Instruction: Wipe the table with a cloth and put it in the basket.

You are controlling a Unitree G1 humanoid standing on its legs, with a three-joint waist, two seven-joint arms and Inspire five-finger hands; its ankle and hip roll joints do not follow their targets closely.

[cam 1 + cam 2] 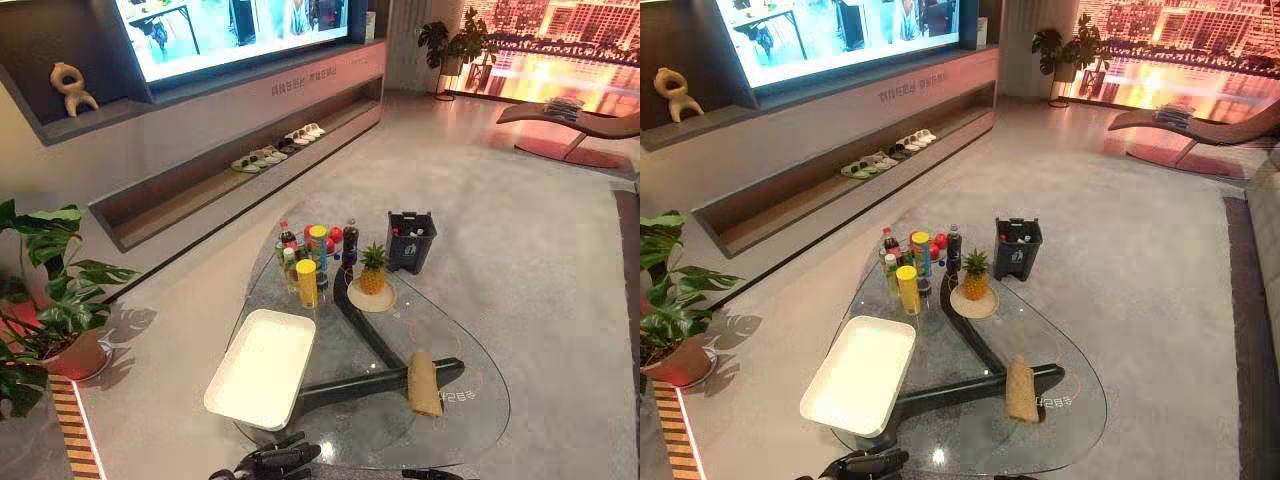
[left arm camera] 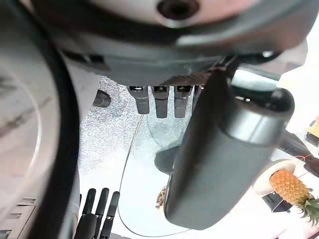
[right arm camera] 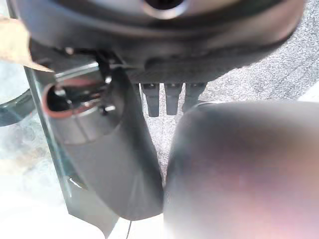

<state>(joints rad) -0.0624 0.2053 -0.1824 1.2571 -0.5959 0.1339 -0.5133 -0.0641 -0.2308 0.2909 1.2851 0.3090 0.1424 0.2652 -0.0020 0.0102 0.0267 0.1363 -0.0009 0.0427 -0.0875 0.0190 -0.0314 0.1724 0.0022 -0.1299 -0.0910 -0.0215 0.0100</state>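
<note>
A rolled tan cloth (image 1: 425, 383) lies on the near right part of the glass table (image 1: 470, 420), with no hand touching it. The black basket (image 1: 411, 240) stands on the floor just past the table's far edge. My left hand (image 1: 275, 462) hangs at the table's near edge, below the white tray. In the left wrist view its fingers (image 2: 159, 102) are straight and hold nothing. My right hand (image 1: 432, 474) shows at the near edge, short of the cloth. The right wrist view shows its fingers (image 3: 167, 99) straight and empty, with the cloth (image 3: 15, 45) off to one side.
A white rectangular tray (image 1: 262, 365) sits on the table's near left. Several bottles and cans (image 1: 312, 255) cluster at the far end, beside a pineapple (image 1: 372, 272) on a plate. A potted plant (image 1: 50, 300) stands on the left, and a low shelf runs along the wall.
</note>
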